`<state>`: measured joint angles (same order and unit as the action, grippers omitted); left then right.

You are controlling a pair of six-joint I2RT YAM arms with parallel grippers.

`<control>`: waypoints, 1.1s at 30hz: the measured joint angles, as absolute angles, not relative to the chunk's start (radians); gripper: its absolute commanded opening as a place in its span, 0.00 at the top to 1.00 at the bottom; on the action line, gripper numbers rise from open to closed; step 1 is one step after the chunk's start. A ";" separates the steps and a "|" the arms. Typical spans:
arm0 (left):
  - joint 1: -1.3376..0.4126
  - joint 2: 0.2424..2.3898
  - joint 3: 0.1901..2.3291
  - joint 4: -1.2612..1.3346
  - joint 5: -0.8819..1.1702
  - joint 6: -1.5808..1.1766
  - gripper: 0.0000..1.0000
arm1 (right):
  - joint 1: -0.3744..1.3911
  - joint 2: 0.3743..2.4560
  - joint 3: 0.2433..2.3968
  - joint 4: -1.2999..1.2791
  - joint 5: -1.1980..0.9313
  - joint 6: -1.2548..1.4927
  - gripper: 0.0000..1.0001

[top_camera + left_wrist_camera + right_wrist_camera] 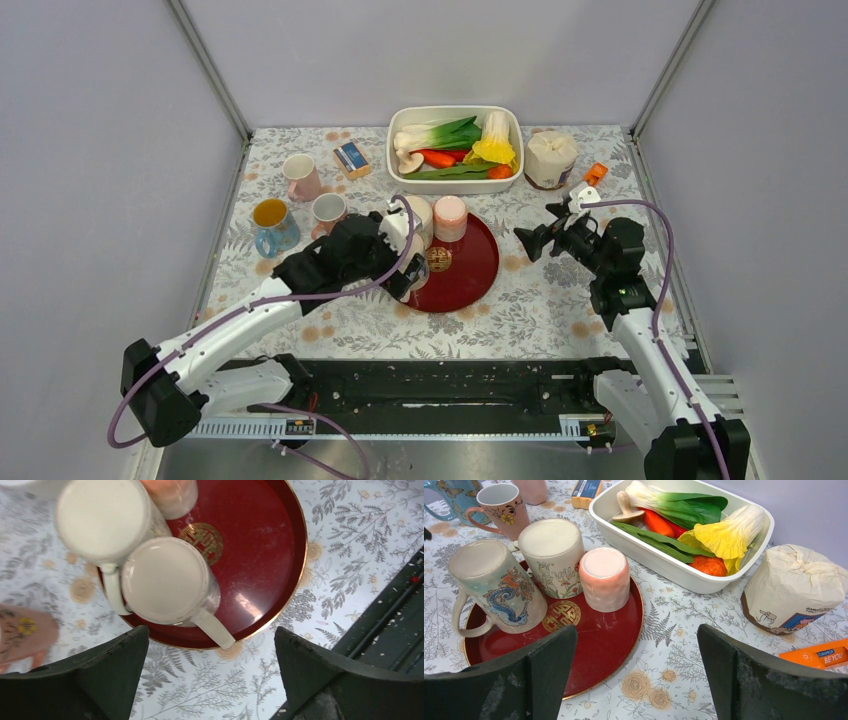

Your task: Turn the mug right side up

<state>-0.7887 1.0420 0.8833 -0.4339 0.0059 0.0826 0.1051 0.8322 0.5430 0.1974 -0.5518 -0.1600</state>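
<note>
Mug (499, 587) with dragon print, upside down on red tray (614, 625), beside two other inverted cups (553, 555), left gripper (210, 632) above it, jaws spread wide, right gripper (636, 630) likewise wide, empty, right of tray

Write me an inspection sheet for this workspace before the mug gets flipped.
Surface: floral tablecloth, lying flat; no spills seen.
Job's things: dragon mug, floral mug and pink cup, all upside down on the red tray.
Clutter: blue mug, flowered pink mug and plain pink mug, upright, left of the tray; at the back, small box, white tub of vegetables, paper-wrapped roll, orange packet.
Hands: left hand open above the dragon mug, holding nothing; right hand open, right of the tray, holding nothing.
Cables: purple cable looping along each arm.
Surroundings: grey walls on three sides; black rail at the near edge.
</note>
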 measured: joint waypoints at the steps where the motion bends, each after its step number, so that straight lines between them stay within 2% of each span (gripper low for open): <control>1: -0.786 1.055 0.890 -0.444 0.022 0.056 0.01 | 0.102 0.832 0.543 0.197 -0.552 -0.160 0.01; 7: -0.776 1.156 0.891 -0.497 0.054 -0.035 0.03 | 0.088 0.831 0.543 0.197 -0.562 -0.160 0.01; 14: -0.745 1.255 0.892 -0.522 0.028 -0.075 0.11 | 0.085 0.831 0.543 0.198 -0.570 -0.157 0.01; 22: -0.745 1.352 0.944 -0.520 -0.027 -0.080 0.31 | 0.084 0.831 0.542 0.198 -0.588 -0.149 0.01; 28: -0.744 1.366 0.947 -0.510 -0.068 -0.074 0.41 | 0.084 0.831 0.539 0.202 -0.595 -0.148 0.01; 33: -0.744 1.366 0.946 -0.501 -0.084 -0.066 0.67 | 0.084 0.829 0.538 0.205 -0.596 -0.146 0.01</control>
<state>-0.7444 1.3663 0.9459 -0.5007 -0.0841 -0.0662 0.0841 0.8291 0.5377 0.2050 -0.5961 -0.1463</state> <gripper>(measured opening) 0.474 0.993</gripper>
